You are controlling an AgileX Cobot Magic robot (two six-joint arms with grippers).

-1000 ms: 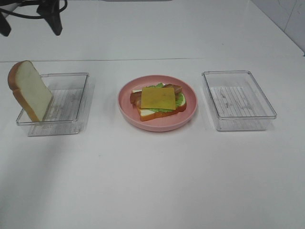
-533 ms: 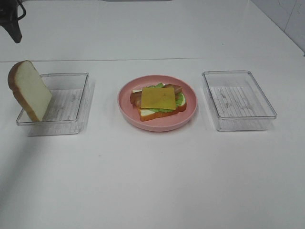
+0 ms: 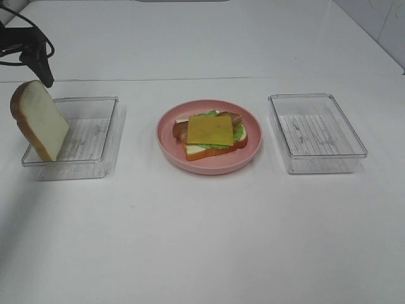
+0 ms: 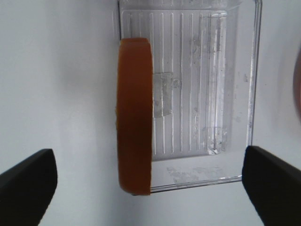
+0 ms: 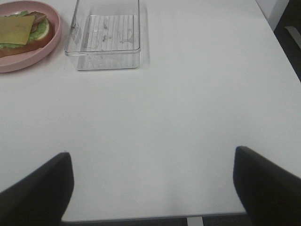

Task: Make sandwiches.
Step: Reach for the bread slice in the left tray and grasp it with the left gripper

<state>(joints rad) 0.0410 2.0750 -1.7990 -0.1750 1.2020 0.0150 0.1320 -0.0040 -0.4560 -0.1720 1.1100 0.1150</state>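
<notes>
A robot test bench is suggested by a bare white table [image 3: 202,240], toy food staged on a pink plate [image 3: 209,163], and clear plastic trays [image 3: 316,132].

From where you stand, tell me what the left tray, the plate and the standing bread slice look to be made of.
Left tray: clear hard plastic, probably; the ribbed floor shows through.
Plate: matte pink, likely plastic; no sharp glare.
Bread slice: toy, perhaps foam or soft plastic; smooth, uniform orange-brown crust.
</notes>
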